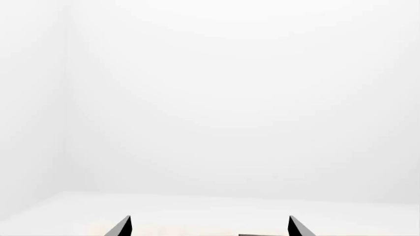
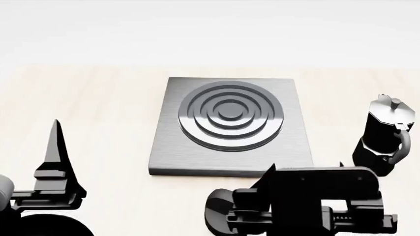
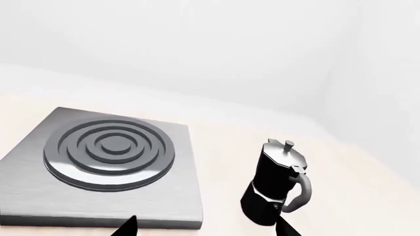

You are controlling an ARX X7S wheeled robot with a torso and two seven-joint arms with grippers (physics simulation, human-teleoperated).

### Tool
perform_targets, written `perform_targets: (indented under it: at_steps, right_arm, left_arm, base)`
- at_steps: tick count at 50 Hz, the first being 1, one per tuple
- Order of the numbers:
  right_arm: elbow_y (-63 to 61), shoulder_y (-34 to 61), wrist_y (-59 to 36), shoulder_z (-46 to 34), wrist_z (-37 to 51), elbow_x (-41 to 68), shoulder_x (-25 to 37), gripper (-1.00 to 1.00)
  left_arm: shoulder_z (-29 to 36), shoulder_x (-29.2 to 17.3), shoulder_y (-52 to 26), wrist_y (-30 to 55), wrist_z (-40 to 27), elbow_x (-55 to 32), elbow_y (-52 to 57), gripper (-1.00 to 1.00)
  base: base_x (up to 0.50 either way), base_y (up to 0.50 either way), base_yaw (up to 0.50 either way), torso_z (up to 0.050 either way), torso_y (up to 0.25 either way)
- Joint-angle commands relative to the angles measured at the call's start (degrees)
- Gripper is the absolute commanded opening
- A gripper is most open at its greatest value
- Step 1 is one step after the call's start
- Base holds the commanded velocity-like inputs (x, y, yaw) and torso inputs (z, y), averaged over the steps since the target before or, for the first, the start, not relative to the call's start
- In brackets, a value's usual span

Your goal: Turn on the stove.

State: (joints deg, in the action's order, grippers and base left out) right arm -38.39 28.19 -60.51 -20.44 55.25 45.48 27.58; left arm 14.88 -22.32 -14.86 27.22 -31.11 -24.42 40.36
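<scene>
Nearest the head camera, the right gripper [image 2: 272, 172] is hovering over the front edge of the grey stove [image 2: 229, 125] lying mid-table [image 2: 98, 123], fingers spread and empty, while the left gripper [image 2: 58, 147] is waiting likewise spread, and a black moka pot [image 2: 387, 135] is standing right of the stove.

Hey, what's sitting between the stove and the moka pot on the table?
Nothing. In the head view, only bare light tabletop separates the stove from the moka pot; the right wrist view shows the same empty gap.

Brushed grey metal stove [image 2: 231, 129], darker ringed burner; glossy black moka pot [image 2: 385, 137]; pale matt wood-look table [image 2: 98, 113]
</scene>
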Motion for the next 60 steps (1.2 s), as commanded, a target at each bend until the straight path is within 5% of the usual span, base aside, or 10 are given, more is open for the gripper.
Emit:
perform_targets:
  at_steps: [1, 60]
  right_arm:
    - [-2.1, 1.2, -1.0, -1.8, 1.1, -1.1, 0.4, 1.0]
    - [-12.5, 7.9, -9.0, -4.9, 8.9, -0.9, 0.2, 1.0]
  left_arm:
    - [0.0, -0.2, 0.0, 0.1, -0.2, -0.3, 0.2, 1.0]
    - [0.2, -0.8, -2.1, 2.2, -1.6, -2.2, 1.1, 1.0]
  base:
    - [0.0, 0.0, 0.0, 0.0, 0.0]
    - [0.0, 0.0, 0.0, 0.0, 0.0]
